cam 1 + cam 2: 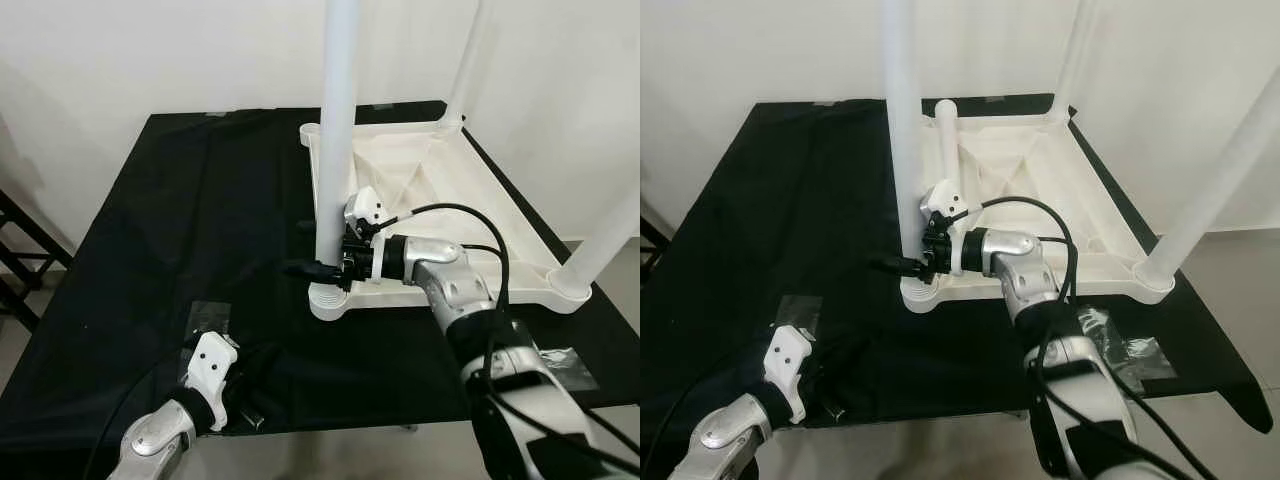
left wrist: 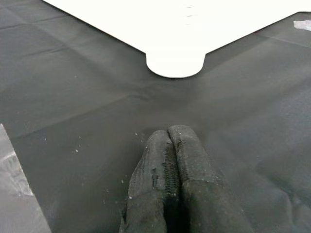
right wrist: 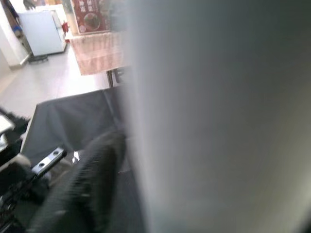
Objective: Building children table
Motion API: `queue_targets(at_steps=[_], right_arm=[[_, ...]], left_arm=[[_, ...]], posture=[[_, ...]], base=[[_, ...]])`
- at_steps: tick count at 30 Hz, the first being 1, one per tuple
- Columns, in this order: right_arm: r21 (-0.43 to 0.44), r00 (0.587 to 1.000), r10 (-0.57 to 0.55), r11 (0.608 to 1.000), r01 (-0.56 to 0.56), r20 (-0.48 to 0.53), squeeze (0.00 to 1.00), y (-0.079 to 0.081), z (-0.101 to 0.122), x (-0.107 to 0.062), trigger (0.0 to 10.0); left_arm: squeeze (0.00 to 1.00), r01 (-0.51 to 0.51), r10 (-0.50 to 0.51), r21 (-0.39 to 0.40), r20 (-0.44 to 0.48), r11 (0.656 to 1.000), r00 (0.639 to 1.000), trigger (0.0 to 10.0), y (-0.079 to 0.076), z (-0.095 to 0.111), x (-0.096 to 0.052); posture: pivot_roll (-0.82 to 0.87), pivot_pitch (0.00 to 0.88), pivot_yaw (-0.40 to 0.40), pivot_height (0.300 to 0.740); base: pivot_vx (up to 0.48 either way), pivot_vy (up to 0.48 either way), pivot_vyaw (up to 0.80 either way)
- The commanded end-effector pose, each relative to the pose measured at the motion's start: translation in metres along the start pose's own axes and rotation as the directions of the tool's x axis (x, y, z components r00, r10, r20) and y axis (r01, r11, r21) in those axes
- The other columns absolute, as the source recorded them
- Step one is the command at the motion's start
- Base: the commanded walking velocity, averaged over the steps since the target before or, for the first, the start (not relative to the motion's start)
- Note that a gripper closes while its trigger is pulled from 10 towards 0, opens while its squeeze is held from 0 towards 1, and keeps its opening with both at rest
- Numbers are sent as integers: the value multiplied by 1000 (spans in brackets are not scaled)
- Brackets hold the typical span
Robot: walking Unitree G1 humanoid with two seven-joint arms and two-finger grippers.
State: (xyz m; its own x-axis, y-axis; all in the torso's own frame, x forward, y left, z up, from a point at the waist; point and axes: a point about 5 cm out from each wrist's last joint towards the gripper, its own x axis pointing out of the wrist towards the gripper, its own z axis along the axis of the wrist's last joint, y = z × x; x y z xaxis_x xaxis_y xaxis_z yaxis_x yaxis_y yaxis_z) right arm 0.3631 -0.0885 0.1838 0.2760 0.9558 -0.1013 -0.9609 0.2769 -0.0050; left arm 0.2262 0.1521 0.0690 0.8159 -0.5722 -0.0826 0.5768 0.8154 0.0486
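White children's table top (image 1: 470, 190) lies upside down on a black cloth (image 1: 180, 220), occupying the centre-right of the left eye frame. Legs stand upright from its corners — near-left leg (image 1: 336, 130) rises out of the top of the frame at centre, far-right leg (image 1: 466, 70) at upper right, near-right leg (image 1: 605, 240) leans in from the right edge. In the right eye view a fourth white leg (image 1: 945, 150) shows lying loose on the table top, just behind the near-left one.

Right gripper (image 1: 325, 268) sits at centre frame, low on the near-left leg just above its corner socket (image 1: 335, 300). One black finger (image 3: 82, 189) runs along the leg's side in the right wrist view; the other finger is hidden behind the leg, so I cannot tell whether the leg is clamped.

Left gripper (image 2: 171, 160) is at lower left of the left eye frame, near the front edge of the cloth, well apart from the table top. Its fingers are pressed together, holding nothing, tips on or just above the cloth — the rounded table corner lies ahead of them.

Pieces of clear tape (image 1: 210, 312) on the cloth beside the left gripper.
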Motion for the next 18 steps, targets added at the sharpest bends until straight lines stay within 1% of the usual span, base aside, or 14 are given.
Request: queue_targets(at_steps=[1, 5, 7, 13, 14, 15, 16, 17, 18], right_arm=[[22, 998, 66, 998, -66, -2, 0, 3, -1, 6, 0], [27, 997, 73, 997, -73, 1, 0, 3, -3, 4, 0], [31, 998, 60, 998, -60, 21, 0, 0, -3, 0, 0], [25, 999, 45, 999, -45, 26, 0, -3, -4, -3, 0], [10, 993, -114, 993, 114, 19, 0, -7, -14, -10, 0], [10, 993, -114, 993, 114, 19, 0, -7, -14, -10, 0], [36, 938, -346, 938, 346, -11, 0, -6, -34, -14, 0], [49, 864, -501, 863, 503, -39, 0, -4, -47, -19, 0], [49, 864, -501, 863, 503, -39, 0, -4, -47, -19, 0]], left_arm=[[0, -3, 3, -7, -17, 1000, 1000, 10000, -1, -5, -2], [0, -3, 3, -8, -17, 1000, 1000, 10000, -2, -4, -2], [0, -5, 5, -9, -15, 1000, 1000, 10000, -3, -4, -2], [0, -6, 6, -10, -13, 1000, 1000, 10000, -3, -4, -2], [0, -9, 9, -11, -11, 1000, 1000, 10000, -4, -4, -3], [0, -9, 9, -11, -11, 1000, 1000, 10000, -4, -4, -3], [0, -12, 12, -12, -8, 1000, 1000, 10000, -5, -4, -5], [0, -14, 14, -13, -7, 1000, 1000, 10000, -6, -4, -6], [0, -14, 14, -13, -7, 1000, 1000, 10000, -6, -4, -6]], posture=[[34, 21, 6, 740], [36, 23, 3, 740], [34, 26, -1, 740], [34, 26, -2, 740], [37, 39, -24, 740], [37, 39, -24, 740], [28, 45, -29, 740], [28, 45, -29, 740], [28, 45, -29, 740]], base=[[0, 0, 0], [0, 0, 0], [0, 0, 0], [0, 0, 0], [0, 0, 0], [0, 0, 0], [0, 0, 0], [0, 0, 0], [0, 0, 0]])
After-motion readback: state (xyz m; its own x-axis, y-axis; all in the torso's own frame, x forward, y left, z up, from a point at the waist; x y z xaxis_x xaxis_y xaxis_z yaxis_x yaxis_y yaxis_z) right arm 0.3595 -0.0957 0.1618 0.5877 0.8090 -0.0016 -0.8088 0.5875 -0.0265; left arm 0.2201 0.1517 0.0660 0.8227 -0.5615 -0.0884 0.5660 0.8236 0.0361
